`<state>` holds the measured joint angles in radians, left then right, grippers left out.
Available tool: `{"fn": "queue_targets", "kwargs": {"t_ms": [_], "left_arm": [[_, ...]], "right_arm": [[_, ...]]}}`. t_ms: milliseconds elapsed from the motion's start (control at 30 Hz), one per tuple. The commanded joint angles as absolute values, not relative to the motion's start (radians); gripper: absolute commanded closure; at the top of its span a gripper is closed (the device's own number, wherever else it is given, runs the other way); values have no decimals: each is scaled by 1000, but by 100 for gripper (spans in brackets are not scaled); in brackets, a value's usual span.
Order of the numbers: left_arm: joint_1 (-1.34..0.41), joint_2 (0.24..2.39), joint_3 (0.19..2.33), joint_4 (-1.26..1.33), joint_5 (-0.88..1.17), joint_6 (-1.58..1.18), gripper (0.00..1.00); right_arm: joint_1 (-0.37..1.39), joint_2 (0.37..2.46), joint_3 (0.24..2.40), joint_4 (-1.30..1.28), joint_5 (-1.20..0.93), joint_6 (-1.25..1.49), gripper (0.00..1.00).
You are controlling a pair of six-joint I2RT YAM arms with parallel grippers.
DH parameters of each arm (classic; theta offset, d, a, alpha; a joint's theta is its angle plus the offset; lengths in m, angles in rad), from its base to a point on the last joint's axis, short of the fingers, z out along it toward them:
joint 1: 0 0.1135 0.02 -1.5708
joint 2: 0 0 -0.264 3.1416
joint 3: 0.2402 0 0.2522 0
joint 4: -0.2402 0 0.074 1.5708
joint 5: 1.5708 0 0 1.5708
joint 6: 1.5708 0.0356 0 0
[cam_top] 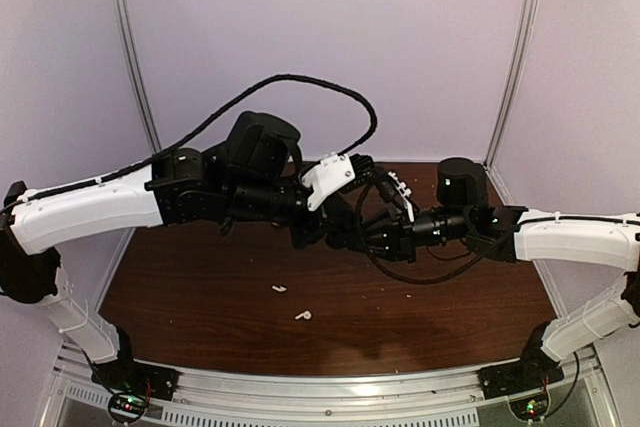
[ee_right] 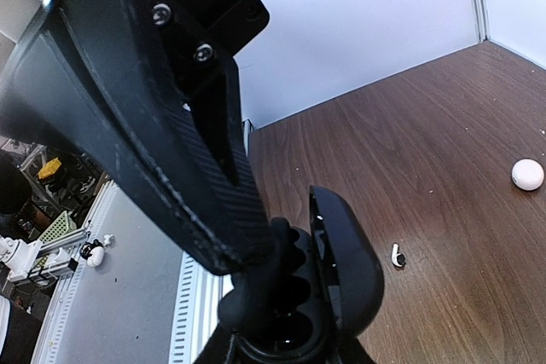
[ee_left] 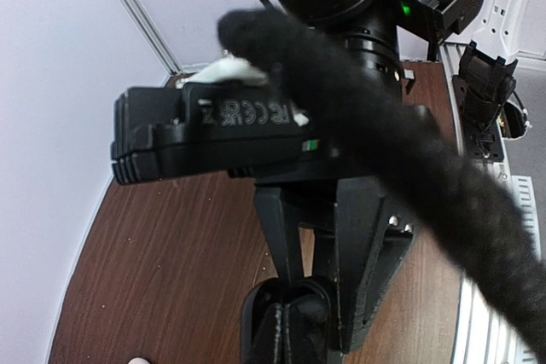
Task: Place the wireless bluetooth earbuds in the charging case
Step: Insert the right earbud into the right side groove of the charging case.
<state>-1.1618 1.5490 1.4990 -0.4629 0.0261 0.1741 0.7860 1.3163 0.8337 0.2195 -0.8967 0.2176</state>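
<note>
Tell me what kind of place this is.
Probably a robot test cell in a lab. Plain pale walls on aluminium posts enclose a dark wood-grain table. The left arm and right arm are bolted to a metal rail at its near edge.

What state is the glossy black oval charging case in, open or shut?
Open: in the right wrist view the glossy black oval charging case has its lid hinged away from the base, inner wells exposed.
</note>
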Motion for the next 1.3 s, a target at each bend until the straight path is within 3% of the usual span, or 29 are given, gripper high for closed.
{"fn": "queue_targets", "kwargs": {"t_ms": [0, 667, 1267], "left_arm": [[-1188, 1534, 1481, -428, 51, 176, 100], [-1193, 1541, 1476, -434, -123, 168, 100], [-1210, 1492, 1455, -384, 15, 222, 100]], "right_arm": [[788, 1311, 864, 259, -894, 219, 100], [788, 1280, 831, 305, -928, 238, 100], [787, 1305, 838, 313, -928, 266, 100]]}}
